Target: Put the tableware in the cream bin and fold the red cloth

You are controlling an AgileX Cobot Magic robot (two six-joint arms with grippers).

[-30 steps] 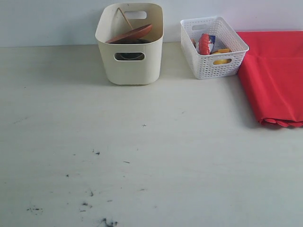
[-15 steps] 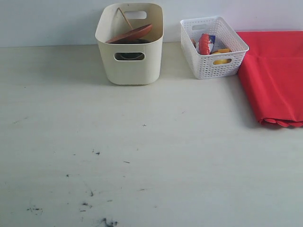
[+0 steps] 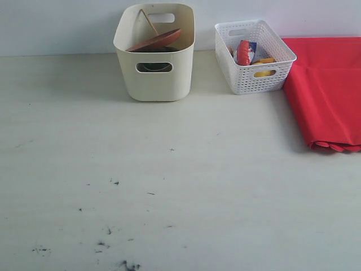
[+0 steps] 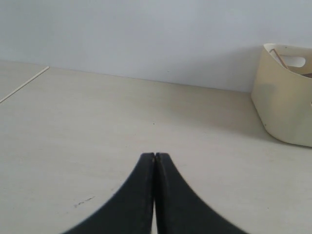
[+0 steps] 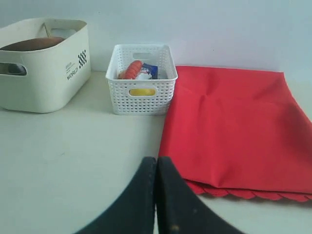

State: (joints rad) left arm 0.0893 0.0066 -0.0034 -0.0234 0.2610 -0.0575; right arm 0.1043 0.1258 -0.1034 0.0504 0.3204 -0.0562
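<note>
Left gripper and right gripper both pinched closed and empty; wooden plate tilted inside cream bin, red cloth looks folded on bench, so probably finished: pull away without snagging cloth.

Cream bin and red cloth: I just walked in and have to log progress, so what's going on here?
Nothing is being handled right now. The left gripper and the right gripper are both shut and empty. The brown plate and chopsticks sit inside the cream bin, and no tableware lies loose on the table. The red cloth lies beside the white basket, apparently folded over, scalloped edge showing.
</note>
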